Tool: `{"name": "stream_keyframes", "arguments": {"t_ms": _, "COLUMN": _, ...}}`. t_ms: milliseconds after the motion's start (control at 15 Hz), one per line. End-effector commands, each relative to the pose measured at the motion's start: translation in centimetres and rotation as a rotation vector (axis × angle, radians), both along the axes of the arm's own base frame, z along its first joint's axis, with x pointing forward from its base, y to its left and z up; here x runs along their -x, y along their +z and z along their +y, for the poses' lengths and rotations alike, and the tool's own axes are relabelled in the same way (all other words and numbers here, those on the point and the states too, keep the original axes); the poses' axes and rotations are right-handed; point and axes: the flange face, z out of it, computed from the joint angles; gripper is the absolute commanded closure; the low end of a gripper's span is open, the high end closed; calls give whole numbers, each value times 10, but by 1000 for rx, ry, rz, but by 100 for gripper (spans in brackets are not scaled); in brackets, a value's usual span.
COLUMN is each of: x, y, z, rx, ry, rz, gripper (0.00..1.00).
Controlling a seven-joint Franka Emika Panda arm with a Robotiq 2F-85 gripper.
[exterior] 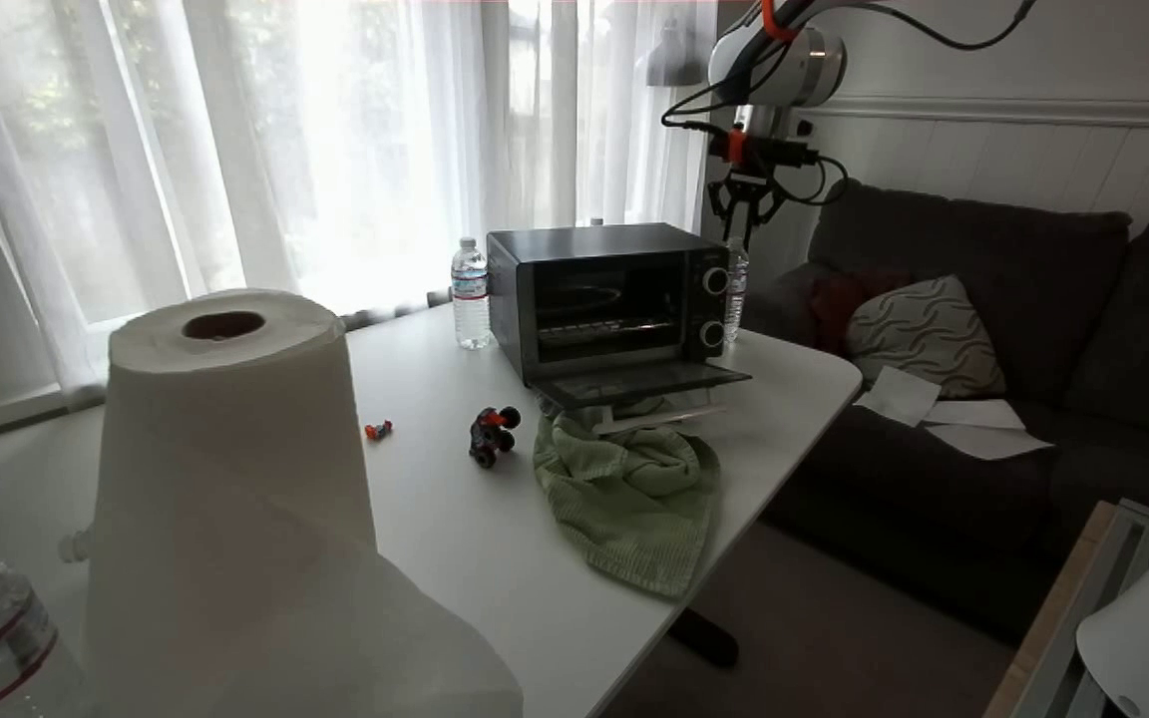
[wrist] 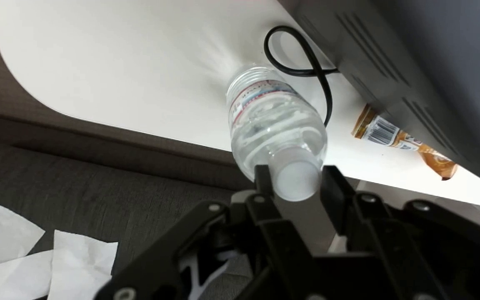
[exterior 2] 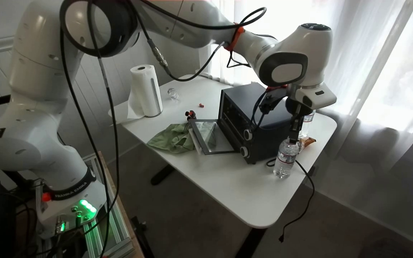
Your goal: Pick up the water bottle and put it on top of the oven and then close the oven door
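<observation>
Beside the oven (exterior 2: 269,138), water bottle (wrist: 275,110) is held by gripper (wrist: 296,173), fingers (wrist: 333,193) clamped on cap (wrist: 297,181). Slip or swing into oven could be caused by cap-only hold.

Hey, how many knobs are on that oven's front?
2 on the oven: an upper knob and, below it, a lower knob, both on the control panel. Both exterior views show them; none seems hidden.

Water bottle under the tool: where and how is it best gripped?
Probably by the cap, coming straight down: the water bottle stands upright, cap uppermost, with the oven close on one side. The cap is narrower than the body, so the tool could close across it.
</observation>
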Motion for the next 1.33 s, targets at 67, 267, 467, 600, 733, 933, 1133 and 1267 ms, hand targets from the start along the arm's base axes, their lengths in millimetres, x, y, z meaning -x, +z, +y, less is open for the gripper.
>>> {"name": "stream_keyframes", "arguments": {"t_ms": 67, "x": -4, "y": 1, "z": 0, "rx": -30, "ry": -14, "rz": 22, "gripper": 53}}
{"name": "stream_keyframes", "arguments": {"t_ms": 267, "x": -3, "y": 0, "z": 1, "rx": -38, "ry": -14, "rz": 30, "gripper": 79}}
{"name": "stream_keyframes", "arguments": {"t_ms": 467, "x": -3, "y": 3, "z": 3, "rx": -41, "ry": -10, "rz": 25, "gripper": 94}}
{"name": "stream_keyframes", "arguments": {"t_ms": 600, "x": -2, "y": 8, "z": 3, "rx": -42, "ry": -8, "rz": 15, "gripper": 92}}
{"name": "stream_keyframes", "arguments": {"t_ms": 733, "x": -1, "y": 20, "z": 4, "rx": -39, "ry": -3, "rz": -4, "gripper": 92}}
{"name": "stream_keyframes", "arguments": {"t_ms": 933, "x": 2, "y": 48, "z": 5, "rx": -22, "ry": -6, "rz": -30, "gripper": 92}}
{"name": "stream_keyframes", "arguments": {"t_ms": 1133, "x": 4, "y": 89, "z": 7, "rx": -9, "ry": -25, "rz": -71, "gripper": 92}}
{"name": "stream_keyframes", "arguments": {"t_ms": 1267, "x": 5, "y": 123, "z": 12, "rx": 4, "ry": -20, "rz": -118, "gripper": 92}}
